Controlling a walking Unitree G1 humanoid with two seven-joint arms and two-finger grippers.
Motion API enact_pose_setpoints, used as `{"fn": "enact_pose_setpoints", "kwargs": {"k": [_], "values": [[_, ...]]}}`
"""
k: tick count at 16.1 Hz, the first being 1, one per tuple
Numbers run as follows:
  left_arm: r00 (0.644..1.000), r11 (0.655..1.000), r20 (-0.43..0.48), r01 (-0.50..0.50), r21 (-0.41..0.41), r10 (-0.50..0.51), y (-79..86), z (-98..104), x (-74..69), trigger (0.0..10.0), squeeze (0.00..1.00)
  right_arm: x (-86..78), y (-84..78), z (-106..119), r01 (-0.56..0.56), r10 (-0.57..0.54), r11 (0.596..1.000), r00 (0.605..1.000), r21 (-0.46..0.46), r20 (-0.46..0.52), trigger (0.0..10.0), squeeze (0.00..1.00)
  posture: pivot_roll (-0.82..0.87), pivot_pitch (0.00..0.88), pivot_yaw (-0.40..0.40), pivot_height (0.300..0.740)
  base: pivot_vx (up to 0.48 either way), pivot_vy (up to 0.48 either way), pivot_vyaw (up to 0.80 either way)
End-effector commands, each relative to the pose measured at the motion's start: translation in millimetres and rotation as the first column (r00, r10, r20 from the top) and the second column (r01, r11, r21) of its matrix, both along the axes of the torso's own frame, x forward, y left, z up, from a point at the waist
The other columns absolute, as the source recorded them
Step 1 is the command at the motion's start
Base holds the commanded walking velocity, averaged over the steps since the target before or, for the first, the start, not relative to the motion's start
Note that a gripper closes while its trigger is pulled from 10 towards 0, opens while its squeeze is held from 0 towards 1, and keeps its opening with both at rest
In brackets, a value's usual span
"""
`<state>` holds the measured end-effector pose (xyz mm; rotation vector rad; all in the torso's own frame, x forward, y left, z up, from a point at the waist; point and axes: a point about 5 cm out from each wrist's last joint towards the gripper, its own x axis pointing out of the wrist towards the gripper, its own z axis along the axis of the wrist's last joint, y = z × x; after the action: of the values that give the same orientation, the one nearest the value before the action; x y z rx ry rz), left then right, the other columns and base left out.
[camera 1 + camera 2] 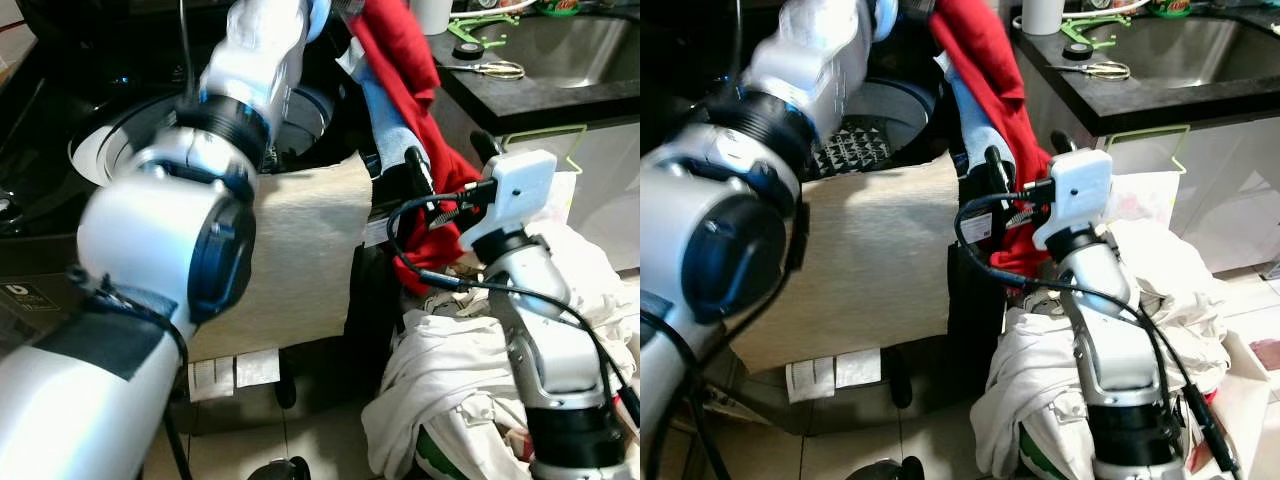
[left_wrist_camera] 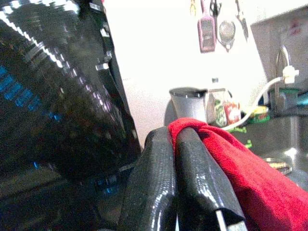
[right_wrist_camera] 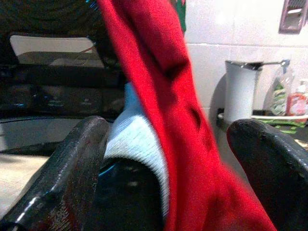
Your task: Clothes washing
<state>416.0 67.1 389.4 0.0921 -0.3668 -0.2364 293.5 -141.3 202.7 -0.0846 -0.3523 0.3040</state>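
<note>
- The left gripper (image 2: pixel 175 192) has its two black fingers pressed together on an upper fold of the red garment (image 1: pixel 985 75); the cloth comes out from between the tips and falls away down one side of them.
- The right gripper (image 3: pixel 168 159) stands with its fingers spread wide; the hanging red cloth passes through the gap between them, and a pale blue knitted piece (image 3: pixel 137 149) lies against the inner face of one finger.
- Beyond the right fingers the garment drapes down from the raised left gripper, past the washer's front corner to the right of the open drum (image 1: pixel 865 125), beside a beige cloth (image 1: pixel 875 250) hung on the machine's front.
- It looks light, limp and easy to stretch, so it will sag and swing rather than keep a shape; a pinch on a thin edge could slip.
- A bunched fold or the thicker hem, just between the right fingers, seems the surest hold.
- Below the right arm sits a heap of white laundry (image 1: pixel 450 370); farther off are a dark counter (image 1: pixel 530 95) with scissors (image 1: pixel 495 69) and a sink (image 1: pixel 565 45).
</note>
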Motion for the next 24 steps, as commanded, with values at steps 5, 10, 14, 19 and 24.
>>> {"fn": "enact_pose_setpoints", "kwargs": {"k": [5,10,14,19,24], "values": [[0.992,0.967,0.113,0.086,-0.239,-0.06,23.3,89,-24.7,10.0,0.0,-10.3,13.1,-16,-0.025,0.026,1.0,0.999,0.015,-0.041,10.0,0.0,-0.09,0.0,0.122,0.74,0.0,0.0,0.0],[0.982,0.933,0.161,0.148,-0.327,-0.099,30.5,125,-41.7,10.0,0.0,-31.7,11.1,-56,-0.031,0.027,0.999,0.989,-0.023,-0.144,10.0,0.0,-0.1,0.0,0.14,0.74,0.0,0.0,0.0],[0.965,0.922,0.239,0.19,-0.336,-0.111,27.1,154,-60.0,10.0,0.0,-37.1,8.8,-73,-0.005,-0.001,0.999,0.982,-0.032,-0.187,10.0,0.0,-0.12,0.0,0.177,0.74,0.0,0.0,0.0],[0.92,0.96,0.386,0.043,-0.277,0.07,35.5,168,-70.6,10.0,0.0,-41.5,12.3,-78,0.01,-0.017,0.999,0.983,-0.035,-0.185,10.0,0.0,-0.17,0.0,0.263,0.74,0.0,0.0,0.0],[0.842,0.887,0.486,-0.39,0.249,0.234,8.8,120,-44.4,10.0,0.0,-72.7,8.8,-90,0.118,-0.122,0.992,0.968,-0.034,-0.217,10.0,0.0,-0.27,0.0,0.391,0.74,0.0,0.0,0.0]]}}
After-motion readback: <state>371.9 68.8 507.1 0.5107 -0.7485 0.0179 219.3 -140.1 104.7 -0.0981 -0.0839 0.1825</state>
